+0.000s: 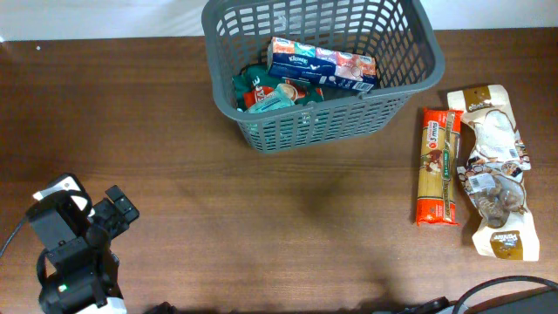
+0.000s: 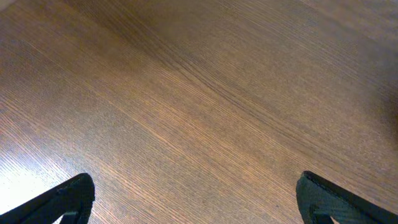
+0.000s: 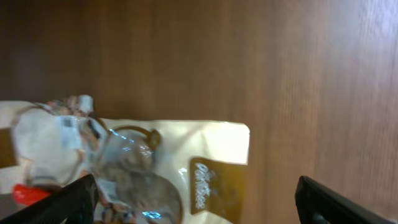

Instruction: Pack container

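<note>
Well along but not finished.

Container (image 1: 349, 120): large dark grey lattice basket, upright at the far edge of the table (image 1: 218, 201), a little right of centre.
- Two items lie inside: a blue box (image 1: 321, 64) slanted across the top, and a green packet (image 1: 270, 92) lower down toward the near-left corner, partly under the box.
- Whether anything else sits beneath them cannot be made out.

Outside, to the right of the basket and apart from it:
- A red-orange spaghetti packet (image 1: 438, 166) lies flat, long axis running away from the robot.
- A white-and-brown pouch (image 1: 495, 170) is just beside it on its right. The two look close enough to touch along part of their length, though I cannot be sure.

Grippers:
- Left gripper (image 2: 196, 202): jaws spread wide, nothing between them, only bare wood below. Overhead puts this arm at the near-left corner, well away from basket and groceries.
- Right gripper (image 3: 196, 199): jaws also wide apart and empty, hanging above the pouch's brown-printed end. A red sliver of the spaghetti packet shows at the lower left of its view. The picture is soft, so the height above the pouch is hard to judge.

Progress, as a judgement: two items are in and two are left on the table. The right arm looks placed to take the pouch. A flat, slack pouch may need a low, pinching approach at an edge.
</note>
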`<act>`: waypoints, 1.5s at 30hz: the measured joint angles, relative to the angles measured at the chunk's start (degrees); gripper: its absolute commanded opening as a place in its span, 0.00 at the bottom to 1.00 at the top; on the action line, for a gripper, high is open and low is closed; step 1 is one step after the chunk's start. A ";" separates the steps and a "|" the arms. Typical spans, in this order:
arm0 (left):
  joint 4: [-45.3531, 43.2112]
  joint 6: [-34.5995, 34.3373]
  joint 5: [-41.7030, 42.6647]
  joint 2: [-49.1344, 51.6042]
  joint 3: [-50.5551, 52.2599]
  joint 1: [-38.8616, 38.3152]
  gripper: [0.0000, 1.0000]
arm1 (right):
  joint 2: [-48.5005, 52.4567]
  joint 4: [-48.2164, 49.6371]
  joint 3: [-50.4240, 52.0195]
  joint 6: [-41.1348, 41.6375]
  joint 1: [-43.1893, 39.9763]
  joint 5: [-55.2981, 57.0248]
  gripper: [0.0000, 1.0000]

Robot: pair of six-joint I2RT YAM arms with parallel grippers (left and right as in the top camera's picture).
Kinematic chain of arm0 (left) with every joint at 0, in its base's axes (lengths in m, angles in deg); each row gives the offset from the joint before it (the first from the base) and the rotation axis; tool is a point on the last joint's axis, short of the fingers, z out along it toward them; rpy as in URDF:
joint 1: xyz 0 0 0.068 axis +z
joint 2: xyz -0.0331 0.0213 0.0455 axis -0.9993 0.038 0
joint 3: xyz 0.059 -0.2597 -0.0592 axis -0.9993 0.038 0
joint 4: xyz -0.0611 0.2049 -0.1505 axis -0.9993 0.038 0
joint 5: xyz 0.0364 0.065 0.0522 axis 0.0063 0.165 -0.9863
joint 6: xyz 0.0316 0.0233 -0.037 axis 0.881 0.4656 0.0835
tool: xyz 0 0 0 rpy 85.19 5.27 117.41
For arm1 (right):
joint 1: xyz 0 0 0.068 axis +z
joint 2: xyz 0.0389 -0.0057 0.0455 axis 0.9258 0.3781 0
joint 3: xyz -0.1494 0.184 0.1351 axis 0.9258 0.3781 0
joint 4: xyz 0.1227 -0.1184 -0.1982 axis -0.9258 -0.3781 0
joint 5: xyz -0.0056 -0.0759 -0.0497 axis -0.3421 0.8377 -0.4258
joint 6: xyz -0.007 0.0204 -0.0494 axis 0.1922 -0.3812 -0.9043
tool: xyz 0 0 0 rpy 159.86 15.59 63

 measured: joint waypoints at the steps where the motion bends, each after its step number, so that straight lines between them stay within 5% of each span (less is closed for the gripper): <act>1: -0.02 0.00 0.02 0.00 0.00 0.00 0.99 | 0.00 0.17 -0.37 -0.63 0.00 -0.48 0.99; 19: -0.20 0.02 0.00 0.00 0.00 0.00 0.99 | 0.39 5.60 -2.62 -37.75 24.63 -7.43 0.97; 24: -0.22 0.02 0.00 0.00 0.00 0.00 0.99 | 0.39 5.99 -2.64 -42.40 24.92 -6.03 0.99; 33: -0.22 0.02 0.00 0.00 0.00 0.00 0.99 | 0.39 1.44 -2.86 -44.37 23.58 13.18 0.99; 45: -0.22 0.02 0.00 0.00 0.00 0.00 0.99 | 0.39 1.99 -2.89 -61.53 23.61 3.98 0.99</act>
